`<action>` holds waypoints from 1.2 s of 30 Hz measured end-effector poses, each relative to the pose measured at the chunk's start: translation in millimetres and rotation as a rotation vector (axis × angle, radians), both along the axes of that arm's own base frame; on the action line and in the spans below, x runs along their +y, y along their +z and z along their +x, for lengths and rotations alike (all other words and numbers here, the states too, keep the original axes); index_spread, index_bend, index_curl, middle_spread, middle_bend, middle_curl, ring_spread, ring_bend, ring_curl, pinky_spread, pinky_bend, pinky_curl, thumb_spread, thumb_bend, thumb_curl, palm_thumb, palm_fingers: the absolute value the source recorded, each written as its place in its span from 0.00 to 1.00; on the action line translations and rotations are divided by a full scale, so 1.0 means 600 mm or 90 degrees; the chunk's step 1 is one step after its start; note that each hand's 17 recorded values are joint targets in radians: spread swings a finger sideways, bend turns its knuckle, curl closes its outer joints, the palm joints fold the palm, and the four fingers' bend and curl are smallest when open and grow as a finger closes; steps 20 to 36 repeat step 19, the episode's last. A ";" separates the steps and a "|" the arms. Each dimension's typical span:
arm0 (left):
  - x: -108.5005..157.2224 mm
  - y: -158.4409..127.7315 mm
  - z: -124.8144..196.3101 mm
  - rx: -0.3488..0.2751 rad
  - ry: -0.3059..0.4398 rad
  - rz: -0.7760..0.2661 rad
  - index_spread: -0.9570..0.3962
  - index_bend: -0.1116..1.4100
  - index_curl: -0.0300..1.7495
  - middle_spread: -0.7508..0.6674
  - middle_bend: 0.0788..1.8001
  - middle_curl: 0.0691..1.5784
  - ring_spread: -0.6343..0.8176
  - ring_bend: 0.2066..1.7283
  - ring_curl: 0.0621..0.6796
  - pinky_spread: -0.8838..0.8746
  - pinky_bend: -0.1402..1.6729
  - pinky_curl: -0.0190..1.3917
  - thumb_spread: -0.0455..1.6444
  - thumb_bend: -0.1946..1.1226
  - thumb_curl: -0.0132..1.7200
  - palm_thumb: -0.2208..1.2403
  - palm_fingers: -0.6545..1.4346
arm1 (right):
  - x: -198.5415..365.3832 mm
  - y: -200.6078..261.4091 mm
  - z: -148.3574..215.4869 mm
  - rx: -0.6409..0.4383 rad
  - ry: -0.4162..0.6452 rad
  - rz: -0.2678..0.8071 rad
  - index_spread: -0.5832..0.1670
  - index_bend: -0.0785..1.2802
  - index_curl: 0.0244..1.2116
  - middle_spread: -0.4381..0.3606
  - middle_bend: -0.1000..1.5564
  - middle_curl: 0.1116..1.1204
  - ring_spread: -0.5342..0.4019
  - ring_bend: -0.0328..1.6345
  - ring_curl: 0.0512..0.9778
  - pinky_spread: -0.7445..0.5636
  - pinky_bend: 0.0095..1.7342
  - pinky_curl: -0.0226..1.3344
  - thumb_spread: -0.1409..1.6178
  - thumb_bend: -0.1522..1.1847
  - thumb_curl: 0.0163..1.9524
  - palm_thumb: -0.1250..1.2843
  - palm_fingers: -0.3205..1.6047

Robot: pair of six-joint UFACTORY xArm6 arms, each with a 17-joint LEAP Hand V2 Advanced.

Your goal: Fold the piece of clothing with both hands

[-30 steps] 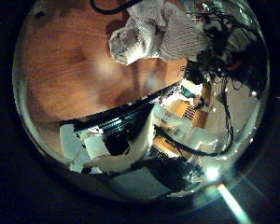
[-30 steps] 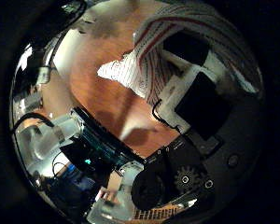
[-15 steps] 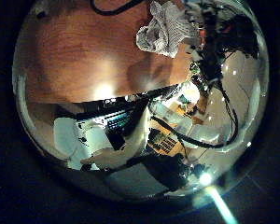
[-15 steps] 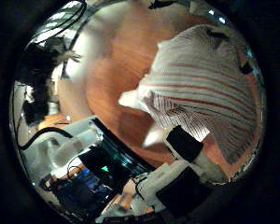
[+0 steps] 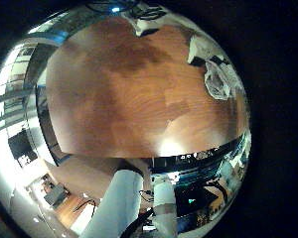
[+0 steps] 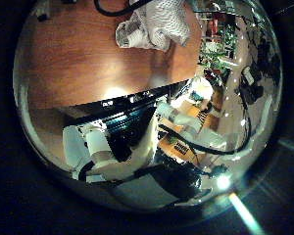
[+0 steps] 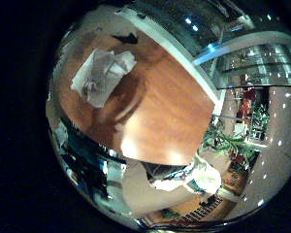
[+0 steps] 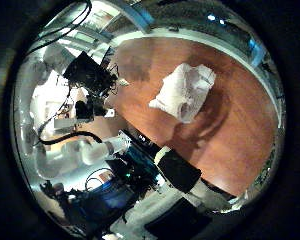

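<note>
While the wooden bench fills most of each palm view, the piece of clothing lies on it as a small, pale, crumpled bundle, well away from both palms. In the right thumb side view its long axis runs slantwise across the bench, one end toward the bench's far edge. It also shows in the right little finger side view, in the left thumb side view and near the bench edge in the left little finger side view. Nothing touches it. A black and white hand hangs beyond the bench edge; which one it is, and whether its fingers are spread or curled, I cannot tell.
</note>
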State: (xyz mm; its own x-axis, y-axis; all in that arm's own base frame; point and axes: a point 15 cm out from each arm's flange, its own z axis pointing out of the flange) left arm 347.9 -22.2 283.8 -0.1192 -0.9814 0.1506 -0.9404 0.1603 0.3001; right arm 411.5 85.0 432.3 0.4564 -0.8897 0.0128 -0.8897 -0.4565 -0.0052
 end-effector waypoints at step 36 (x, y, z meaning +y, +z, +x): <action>-0.028 0.019 -0.087 0.056 0.016 0.032 0.66 0.20 0.29 0.60 0.07 0.29 0.57 0.30 0.26 0.76 0.21 0.23 0.73 0.13 0.17 0.25 0.44 | -0.059 -0.049 -0.159 0.136 -0.020 -0.048 0.25 0.18 0.24 0.46 0.20 0.26 0.63 0.39 0.23 0.84 0.39 0.20 0.87 0.10 0.16 0.46 0.24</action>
